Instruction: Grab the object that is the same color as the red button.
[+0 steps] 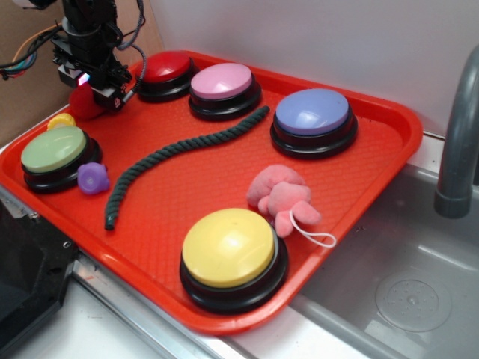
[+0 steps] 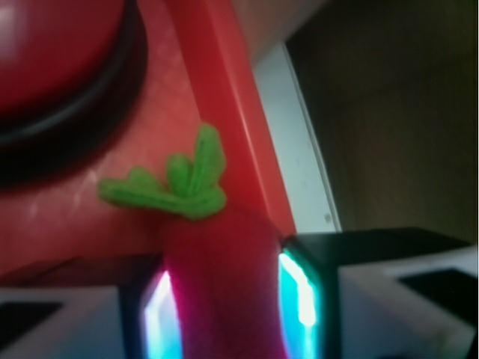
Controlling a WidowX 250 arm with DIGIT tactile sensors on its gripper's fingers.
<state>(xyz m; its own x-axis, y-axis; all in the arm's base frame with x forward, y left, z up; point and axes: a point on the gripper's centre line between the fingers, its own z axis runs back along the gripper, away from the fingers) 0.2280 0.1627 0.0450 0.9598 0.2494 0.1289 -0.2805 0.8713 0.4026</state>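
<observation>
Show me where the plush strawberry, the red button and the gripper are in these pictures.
plush strawberry (image 2: 217, 269), wrist view, on its red body between the fingers.
red button (image 1: 166, 66), exterior view, on its glossy dome.
gripper (image 2: 224, 307), wrist view, midway between the fingertips, shut on the strawberry.

You'll see a plain white wall (image 1: 314, 37) behind and to the right of the end effector, with a brown board (image 1: 30, 90) just behind it. Far to its right sits a steel sink (image 1: 404, 277) with 1 grey faucet (image 1: 458, 134). Lighting is soft and even.
</observation>
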